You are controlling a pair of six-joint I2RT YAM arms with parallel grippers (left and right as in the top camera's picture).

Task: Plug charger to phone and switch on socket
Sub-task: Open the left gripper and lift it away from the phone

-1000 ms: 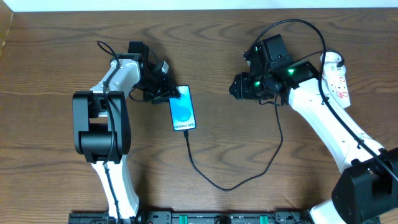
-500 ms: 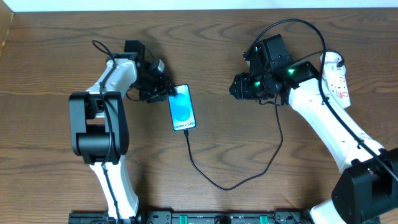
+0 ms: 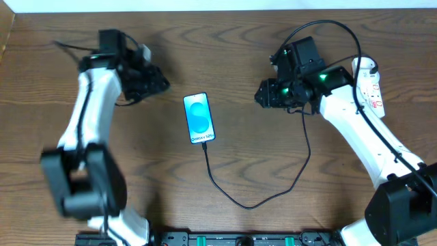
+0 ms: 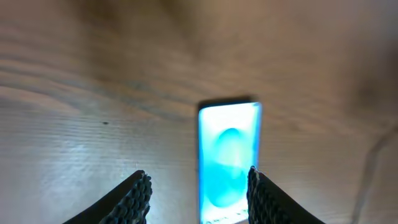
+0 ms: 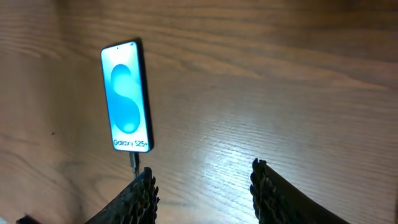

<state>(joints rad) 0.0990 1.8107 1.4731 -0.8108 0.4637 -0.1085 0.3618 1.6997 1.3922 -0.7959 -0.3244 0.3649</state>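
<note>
phone point(image 3: 199, 119): slim black-edged smartphone, lit light-blue screen; flat on the brown wooden table point(image 3: 82, 171), left of centre, nearer the far edge; long axis runs far edge to near edge, "Galaxy S25" end toward the near edge
charger point(image 3: 252, 203): long thin black cable; tip at the phone's near-edge end, looks seated in the right wrist view; cable loops toward the near edge, climbs back and disappears behind the right wrist; white plug point(image 3: 364, 66) sits at the far end of the strip, insertion not confirmable
socket point(image 3: 373, 87): narrow white power strip with small red marks; by the right edge of the table, long axis roughly far-to-near, slightly tilted; just beside the right forearm
left gripper point(image 3: 159, 83): fingers apart, nothing between; off the phone's far-left corner, clear of it; well apart from the socket
right gripper point(image 3: 260, 93): fingers apart, empty; points left toward the phone
key relation: socket lies behind the right fingers, toward the right edge, opposite to where they point; right arm is far nearer than the left
step (judgement): plug-in looks done; switch remains
next move needs: right wrist turned toward the right edge, one fingertip down on the switch; which red mark is the switch is too small to tell
risk: cable passes by the right wrist; a swing could tug the tip out
</note>
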